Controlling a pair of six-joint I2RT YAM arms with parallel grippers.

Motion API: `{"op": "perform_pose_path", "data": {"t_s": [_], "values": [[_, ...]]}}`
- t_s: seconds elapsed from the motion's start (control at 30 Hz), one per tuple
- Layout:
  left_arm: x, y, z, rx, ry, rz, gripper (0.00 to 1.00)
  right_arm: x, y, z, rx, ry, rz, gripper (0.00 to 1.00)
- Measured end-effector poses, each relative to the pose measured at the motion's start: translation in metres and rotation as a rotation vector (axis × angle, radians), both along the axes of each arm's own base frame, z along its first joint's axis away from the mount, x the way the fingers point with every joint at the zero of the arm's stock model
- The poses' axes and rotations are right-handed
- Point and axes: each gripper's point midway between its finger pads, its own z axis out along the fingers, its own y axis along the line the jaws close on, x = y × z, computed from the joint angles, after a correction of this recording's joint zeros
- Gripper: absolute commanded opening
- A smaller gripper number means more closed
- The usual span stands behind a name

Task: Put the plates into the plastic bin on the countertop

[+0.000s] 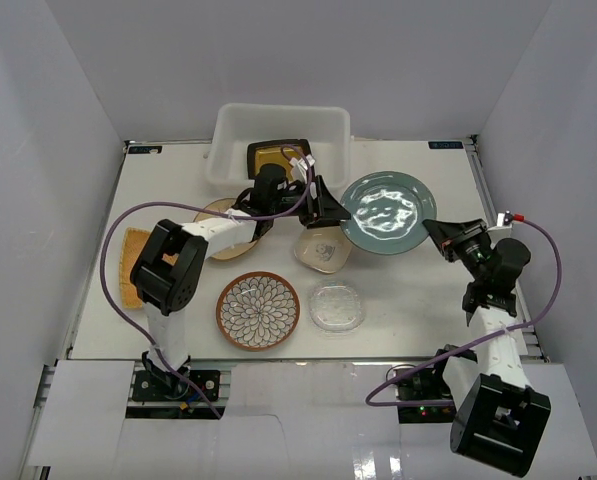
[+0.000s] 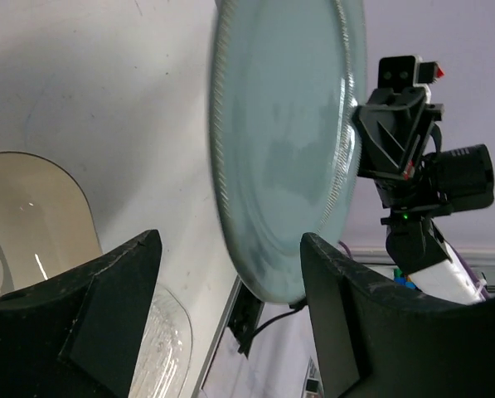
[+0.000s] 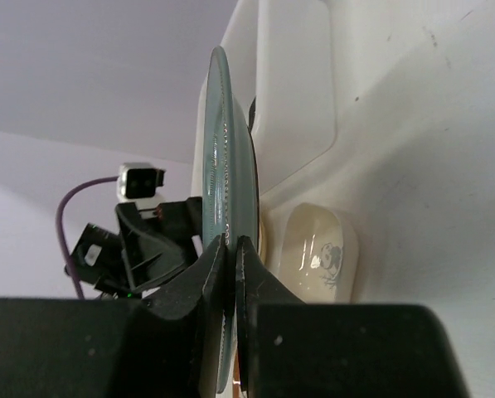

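while pinching the rim of the blue-green round plate (image 1: 386, 212), right of centre, with the right gripper (image 1: 433, 228), holds the left gripper (image 1: 336, 208) agape just beside it at mid-frame.

Seven plates (image 1: 390, 228): yellow square (image 1: 278, 158), blue-green round (image 1: 383, 208), petal-patterned (image 1: 258, 311), cream square (image 1: 217, 209), cream bowl (image 1: 324, 249), clear glass (image 1: 337, 306), tan fan (image 1: 135, 276). One plastic bin (image 1: 236, 128).

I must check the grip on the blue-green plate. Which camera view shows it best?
Right wrist: the right gripper pinches the blue-green plate by its rim, seen edge-on. Top external shows only contact at the plate's edge; left wrist shows its face, grip unclear.
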Motion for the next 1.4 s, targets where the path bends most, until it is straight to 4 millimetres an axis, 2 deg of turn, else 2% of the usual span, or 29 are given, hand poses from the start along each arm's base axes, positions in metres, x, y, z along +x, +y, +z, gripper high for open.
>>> {"op": "perform_pose_path", "data": {"t_s": [0.03,0.13,0.17,0.23,0.27,0.33,0.37,0.43,0.57,0.6,0.63,0.73,0.83,0.87,0.9,0.97,1.0,1.1,1.17,1.23,1.3,1.4], "values": [[0.003,-0.002,-0.005,0.003,0.005,0.004,0.73,0.000,0.003,0.002,0.007,-0.006,0.017,0.08],[0.009,-0.006,-0.016,0.010,0.019,0.014,0.48,-0.002,0.007,0.008,0.017,-0.025,0.046,0.08],[0.010,-0.006,-0.016,0.007,0.025,0.015,0.32,-0.003,0.009,0.010,0.013,-0.035,0.055,0.08],[0.010,-0.009,-0.011,-0.010,0.011,0.015,0.23,-0.004,0.011,0.010,0.012,-0.035,0.063,0.08],[0.011,-0.009,-0.008,-0.019,0.010,0.023,0.21,-0.003,0.011,0.009,0.012,-0.033,0.063,0.08],[0.013,-0.010,-0.001,-0.041,0.001,0.029,0.26,-0.003,0.010,0.010,0.009,-0.039,0.062,0.08],[0.013,-0.010,0.001,-0.046,-0.001,0.029,0.33,-0.003,0.011,0.010,0.010,-0.040,0.066,0.08],[0.014,-0.010,0.003,-0.054,-0.005,0.027,0.39,-0.003,0.013,0.011,0.012,-0.043,0.073,0.08],[0.014,-0.012,0.004,-0.068,0.000,0.017,0.38,-0.004,0.025,0.008,0.024,-0.031,0.118,0.08],[0.013,-0.012,0.003,-0.070,0.004,0.015,0.36,-0.005,0.030,0.008,0.025,-0.030,0.134,0.08],[0.014,-0.012,0.003,-0.071,0.003,0.016,0.24,-0.006,0.033,0.007,0.024,-0.029,0.144,0.08],[0.014,-0.011,0.009,-0.091,0.029,0.013,0.00,-0.007,0.037,0.004,0.027,-0.022,0.155,0.08],[0.015,-0.011,0.012,-0.096,0.042,0.014,0.00,-0.007,0.037,0.003,0.027,-0.020,0.152,0.08],[0.014,-0.011,0.011,-0.093,0.047,0.014,0.00,-0.007,0.037,0.003,0.027,-0.020,0.152,0.11],[0.014,-0.010,0.010,-0.090,0.051,0.014,0.00,-0.007,0.037,0.002,0.027,-0.018,0.152,0.26],[0.015,-0.010,0.009,-0.085,0.047,0.014,0.00,-0.007,0.038,0.000,0.027,-0.012,0.153,0.46],[0.016,-0.009,0.008,-0.078,0.042,0.015,0.00,-0.007,0.038,0.000,0.024,-0.012,0.151,0.65],[0.021,-0.004,0.002,-0.047,0.051,0.026,0.00,-0.007,0.038,0.001,-0.003,-0.025,0.149,0.85],[0.031,0.005,0.004,-0.035,0.067,0.053,0.00,-0.008,0.037,0.004,-0.031,-0.039,0.147,0.91],[0.051,0.019,0.015,-0.040,0.065,0.094,0.00,-0.008,0.036,0.006,-0.063,-0.051,0.149,0.95],[0.083,0.039,0.037,-0.049,0.036,0.159,0.00,-0.008,0.036,0.006,-0.098,-0.063,0.152,0.95],[0.141,0.076,0.085,-0.066,-0.071,0.290,0.00,-0.011,0.037,0.003,-0.137,-0.063,0.162,0.95]]}}
